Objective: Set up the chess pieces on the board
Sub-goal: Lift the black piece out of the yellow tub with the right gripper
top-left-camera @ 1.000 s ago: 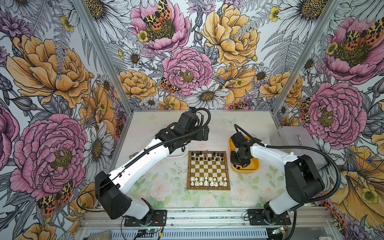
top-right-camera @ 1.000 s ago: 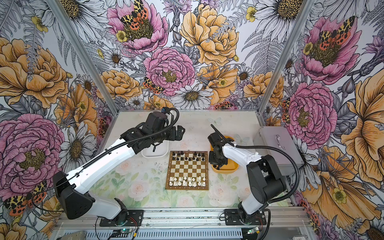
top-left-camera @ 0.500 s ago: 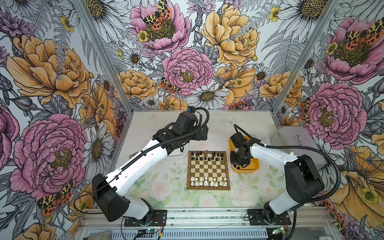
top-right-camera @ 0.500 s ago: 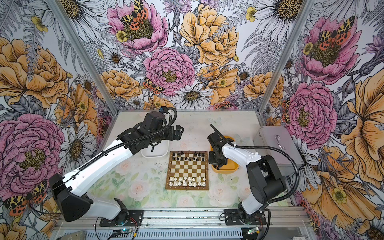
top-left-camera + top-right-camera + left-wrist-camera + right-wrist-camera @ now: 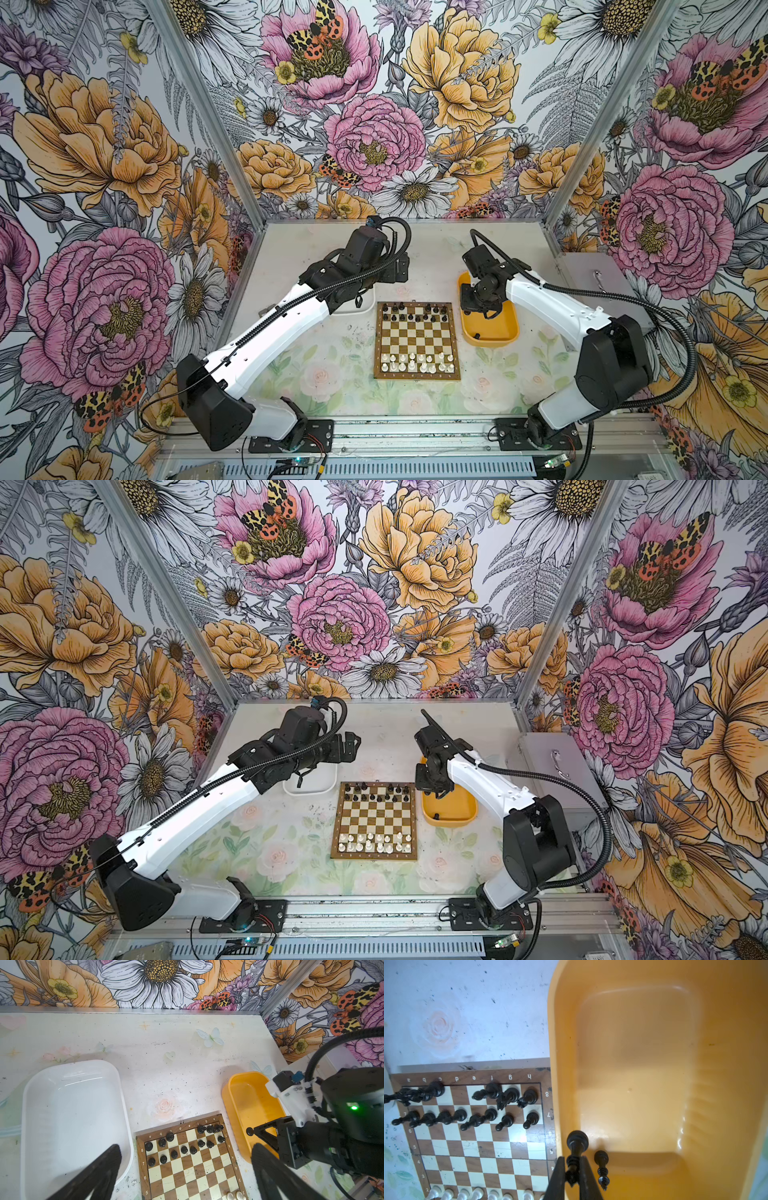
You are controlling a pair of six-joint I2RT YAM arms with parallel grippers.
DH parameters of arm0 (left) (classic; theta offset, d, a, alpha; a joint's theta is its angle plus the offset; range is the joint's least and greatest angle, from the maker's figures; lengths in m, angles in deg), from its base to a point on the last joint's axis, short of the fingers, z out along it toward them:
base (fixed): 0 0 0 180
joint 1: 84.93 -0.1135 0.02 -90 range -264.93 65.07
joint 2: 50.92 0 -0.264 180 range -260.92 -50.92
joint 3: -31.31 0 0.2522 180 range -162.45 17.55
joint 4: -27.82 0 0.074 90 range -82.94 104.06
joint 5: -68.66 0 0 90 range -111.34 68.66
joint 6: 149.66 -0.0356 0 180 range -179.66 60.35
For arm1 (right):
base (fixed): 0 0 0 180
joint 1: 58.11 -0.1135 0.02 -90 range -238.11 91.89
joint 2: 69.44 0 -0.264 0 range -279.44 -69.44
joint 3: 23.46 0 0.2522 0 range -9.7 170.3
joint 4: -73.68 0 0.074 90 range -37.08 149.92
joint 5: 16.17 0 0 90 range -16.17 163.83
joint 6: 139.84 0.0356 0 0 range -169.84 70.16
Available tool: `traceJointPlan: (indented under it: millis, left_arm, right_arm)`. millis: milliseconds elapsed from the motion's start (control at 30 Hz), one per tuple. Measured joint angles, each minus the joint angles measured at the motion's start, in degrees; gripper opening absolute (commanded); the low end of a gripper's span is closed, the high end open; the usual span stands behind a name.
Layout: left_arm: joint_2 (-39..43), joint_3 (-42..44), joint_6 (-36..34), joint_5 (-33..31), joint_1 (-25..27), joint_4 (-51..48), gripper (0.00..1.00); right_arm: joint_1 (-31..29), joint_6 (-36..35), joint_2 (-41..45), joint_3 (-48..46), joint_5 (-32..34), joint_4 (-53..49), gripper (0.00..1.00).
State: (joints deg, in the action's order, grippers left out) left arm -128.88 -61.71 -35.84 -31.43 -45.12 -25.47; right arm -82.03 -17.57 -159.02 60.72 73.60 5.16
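Right wrist view showed the right gripper (image 5: 573, 1169) clenched on a black piece (image 5: 577, 1140), its fingers pinching the slim neck, over the yellow tray (image 5: 556, 1043). A second black piece (image 5: 601, 1158) rested in that tray just beside the held one; whether it stood or lay could not be told.

In a top view the board (image 5: 417, 338) sat mid-table, with the yellow tray at its 3 o'clock, the tray's long wall just beside the brown border. The white tray (image 5: 353, 309) lay at about 10 o'clock of the board, partly hidden under the left arm. Black chessmen (image 5: 435, 309) stood in the two rows along the board's 12 o'clock edge, and white chessmen (image 5: 411, 357) stood along its 6 o'clock edge.

Left wrist view showed the left gripper (image 5: 186, 1148) released, its fingers spread wide and grasping nothing. It hovered above the table just past the board's 12 o'clock edge, between the two trays.
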Motion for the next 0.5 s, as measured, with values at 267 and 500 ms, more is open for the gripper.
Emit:
traceJointPlan:
  millis: [267,500]
  left_arm:
    - [4.85,3.65,0.48,-0.24,-2.99,-0.07,0.99]
    - [8.37,6.62,1.33,-0.50,-5.40,-0.11,0.99]
  right_arm:
    - [-0.04,-1.53,-0.26,8.11,0.17,-4.39,0.08]
    - [-2.34,-2.54,-4.57,17.73,0.15,-6.75,0.08]
